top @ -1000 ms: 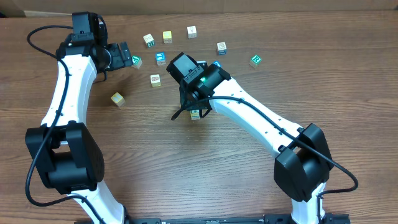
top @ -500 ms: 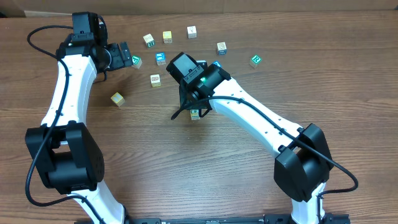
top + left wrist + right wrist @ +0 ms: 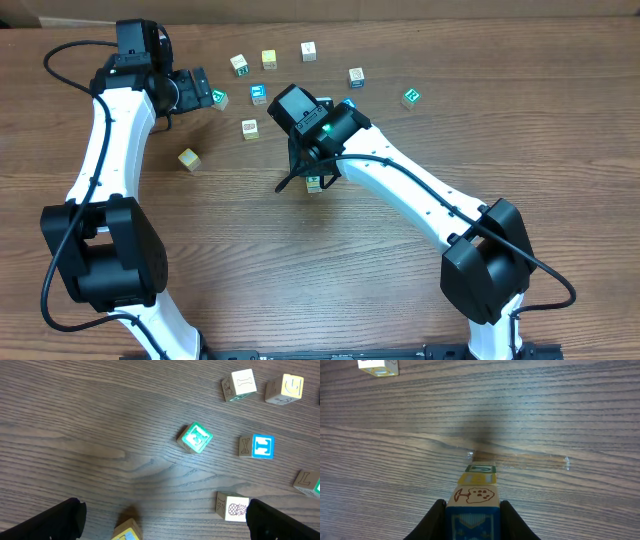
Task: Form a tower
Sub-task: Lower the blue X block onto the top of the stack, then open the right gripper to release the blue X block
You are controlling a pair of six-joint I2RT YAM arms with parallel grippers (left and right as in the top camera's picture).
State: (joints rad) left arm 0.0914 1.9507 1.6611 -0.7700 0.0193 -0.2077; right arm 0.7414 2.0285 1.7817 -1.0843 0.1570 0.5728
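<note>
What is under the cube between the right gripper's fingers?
In the right wrist view, two stacked cubes show under the top cube: a yellow-edged cube, then a green-edged cube. Only their near edges show; the rest, and any further cube, is covered.

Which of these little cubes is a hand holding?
The blue-faced cube topping the tower, pinched between the fingers of the right hand. The others sit stacked beneath it or loose on the table; the left hand is open.

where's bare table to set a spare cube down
Free: bare wood in front of the tower, between the left arm and right arm; the right side past the teal cube. Crowded: the loose cubes along the back, near the left end effector.
</note>
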